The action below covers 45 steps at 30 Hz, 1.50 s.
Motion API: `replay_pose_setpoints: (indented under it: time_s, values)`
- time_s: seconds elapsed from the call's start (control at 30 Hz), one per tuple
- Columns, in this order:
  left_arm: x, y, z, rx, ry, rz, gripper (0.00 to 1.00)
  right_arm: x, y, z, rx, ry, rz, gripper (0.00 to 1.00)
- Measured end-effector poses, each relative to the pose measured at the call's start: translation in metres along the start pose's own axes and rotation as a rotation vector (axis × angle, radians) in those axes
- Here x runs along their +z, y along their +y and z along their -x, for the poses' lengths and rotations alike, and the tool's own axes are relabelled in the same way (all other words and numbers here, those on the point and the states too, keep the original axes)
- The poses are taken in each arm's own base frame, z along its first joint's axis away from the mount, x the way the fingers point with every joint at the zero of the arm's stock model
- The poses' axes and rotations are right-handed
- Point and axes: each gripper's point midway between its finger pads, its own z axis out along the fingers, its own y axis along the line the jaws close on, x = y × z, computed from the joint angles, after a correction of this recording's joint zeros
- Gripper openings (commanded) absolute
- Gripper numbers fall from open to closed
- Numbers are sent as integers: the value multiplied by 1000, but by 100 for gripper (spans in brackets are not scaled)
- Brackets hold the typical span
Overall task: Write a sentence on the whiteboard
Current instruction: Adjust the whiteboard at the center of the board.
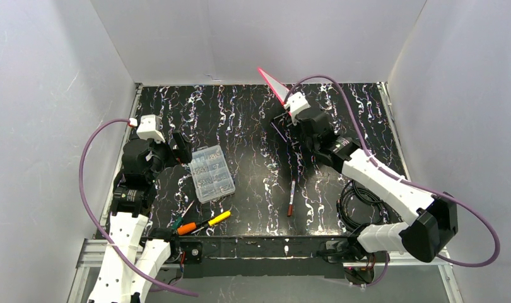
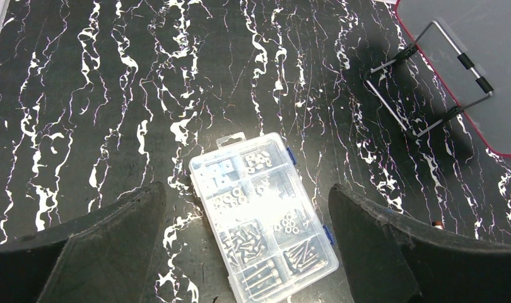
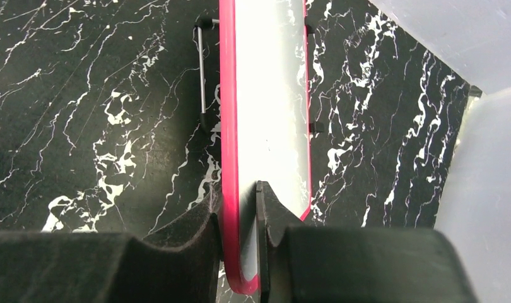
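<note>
Right gripper (image 3: 240,199) clamps its 2 fingers on the pink rim of the whiteboard (image 3: 272,95), which is tilted up on edge at the far side of the table (image 1: 240,126), its wire stand (image 2: 429,82) showing behind. Left gripper (image 2: 246,196) hangs with its jaws spread wide over the clear organizer box (image 2: 262,214).

Colours and patterns, tabletop.
The table (image 1: 253,126) is showing black, with thin white marble-like veins running across it. The whiteboard (image 3: 269,95) is presenting a glossy white face inside a pink-red rim. The box (image 1: 212,173) is reading as clear plastic, with small blue latches (image 2: 291,155) sitting on one side. The marker (image 1: 291,197) is appearing reddish-brown. Tool handles are showing orange (image 1: 187,228), yellow (image 1: 219,218) and green (image 1: 176,222). The cable (image 1: 89,151) is looking purple. The right arm (image 1: 379,177) is showing white shells with black joints. The walls (image 1: 45,95) are staying plain pale grey.
</note>
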Motion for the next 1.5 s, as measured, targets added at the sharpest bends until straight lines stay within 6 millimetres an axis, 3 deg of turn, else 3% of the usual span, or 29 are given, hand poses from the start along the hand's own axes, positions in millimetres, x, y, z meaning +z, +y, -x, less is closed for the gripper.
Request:
replay_pose_setpoints:
  time_s: [0.43, 0.63, 0.73, 1.0, 1.3, 1.5]
  values:
    - [0, -2, 0, 2, 0, -6, 99, 10, 27, 13, 81, 68, -127, 15]
    - [-1, -3, 0, 4, -3, -11, 99, 12, 30, 14, 131, 70, -164, 39]
    - [-2, -3, 0, 4, -4, -12, 99, 12, 43, 18, 197, 59, -120, 53]
    - [-2, -3, 0, 4, -3, -12, 99, 3, 58, 49, 278, -1, -40, 71]
    - [-1, -3, 0, 4, -1, -12, 99, -34, 45, 72, 323, -71, 6, 86]
    - [0, -3, -2, 4, 7, -13, 99, -64, 21, 107, 368, -144, -2, 84]
